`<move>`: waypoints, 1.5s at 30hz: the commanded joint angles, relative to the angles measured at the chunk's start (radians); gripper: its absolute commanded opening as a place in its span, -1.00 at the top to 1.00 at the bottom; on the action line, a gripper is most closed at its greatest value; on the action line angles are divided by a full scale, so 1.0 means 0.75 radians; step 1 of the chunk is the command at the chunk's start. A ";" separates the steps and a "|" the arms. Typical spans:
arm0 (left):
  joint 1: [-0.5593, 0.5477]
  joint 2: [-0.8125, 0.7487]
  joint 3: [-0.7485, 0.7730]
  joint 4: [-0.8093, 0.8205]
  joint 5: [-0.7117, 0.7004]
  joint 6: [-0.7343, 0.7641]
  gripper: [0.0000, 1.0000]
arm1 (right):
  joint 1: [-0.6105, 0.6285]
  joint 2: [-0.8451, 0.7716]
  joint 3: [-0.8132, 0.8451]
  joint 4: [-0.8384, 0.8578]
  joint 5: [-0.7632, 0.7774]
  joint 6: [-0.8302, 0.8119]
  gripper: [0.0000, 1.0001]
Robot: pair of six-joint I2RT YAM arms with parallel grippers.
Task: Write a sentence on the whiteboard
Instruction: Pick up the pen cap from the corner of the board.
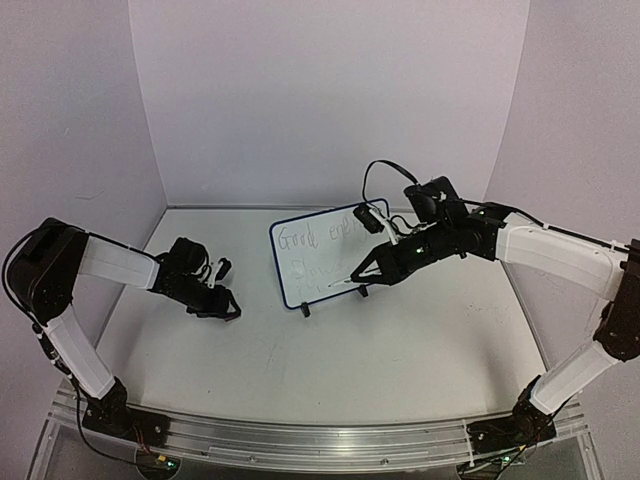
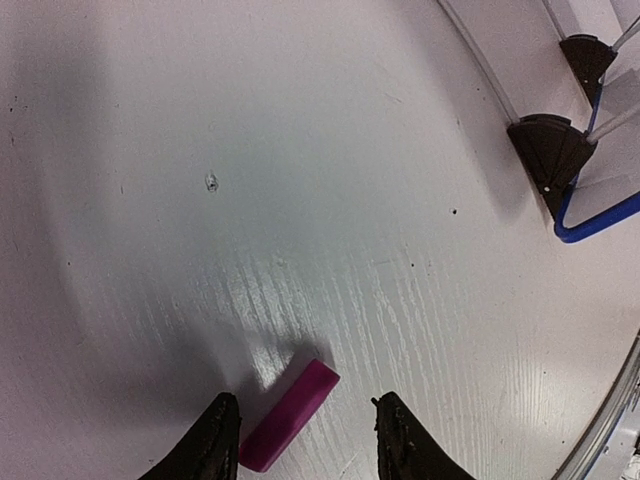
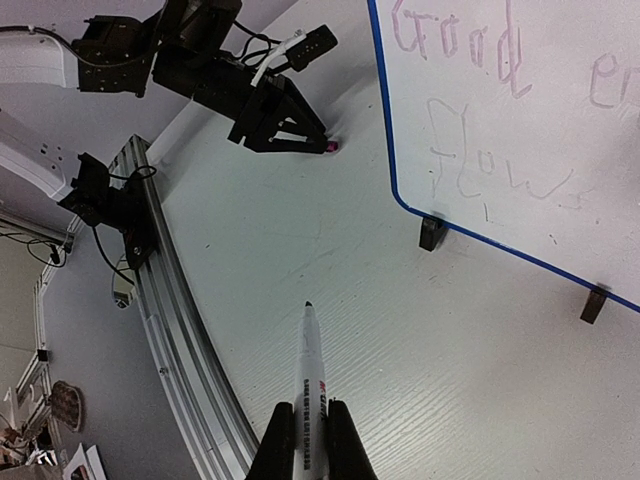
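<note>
Whiteboard [image 1: 318,262] stands on two black feet [image 3: 432,232] mid-surface [image 1: 300,360], bearing the sentence [image 3: 465,45]: "Good en…" above what reads like "flows". Just in front, the right pincer [image 3: 310,440] pinches a marker [image 3: 307,370], its tip off the board. Well to the left, the left pincer [image 2: 305,410] is spread astride a magenta block [image 2: 290,420].

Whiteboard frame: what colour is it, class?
The whiteboard frame is dark blue, clearest in the right wrist view.
</note>
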 commanded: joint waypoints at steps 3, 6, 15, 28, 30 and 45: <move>-0.042 -0.024 -0.052 -0.009 0.003 -0.028 0.17 | 0.000 -0.038 -0.003 0.027 0.012 -0.003 1.00; -0.076 -0.046 -0.051 -0.036 -0.061 -0.059 0.23 | 0.000 -0.043 -0.008 0.032 0.015 -0.001 1.00; -0.142 -0.094 -0.087 -0.098 -0.293 -0.194 0.42 | 0.000 -0.054 -0.017 0.038 0.022 -0.007 1.00; -0.186 -0.063 -0.048 -0.122 -0.316 -0.206 0.53 | 0.000 -0.068 -0.030 0.044 0.040 -0.005 1.00; -0.198 -0.058 -0.050 -0.122 -0.299 -0.201 0.55 | 0.000 -0.068 -0.032 0.044 0.042 -0.005 1.00; -0.242 -0.013 -0.034 -0.207 -0.443 -0.246 0.72 | 0.000 -0.076 -0.034 0.051 0.061 -0.005 1.00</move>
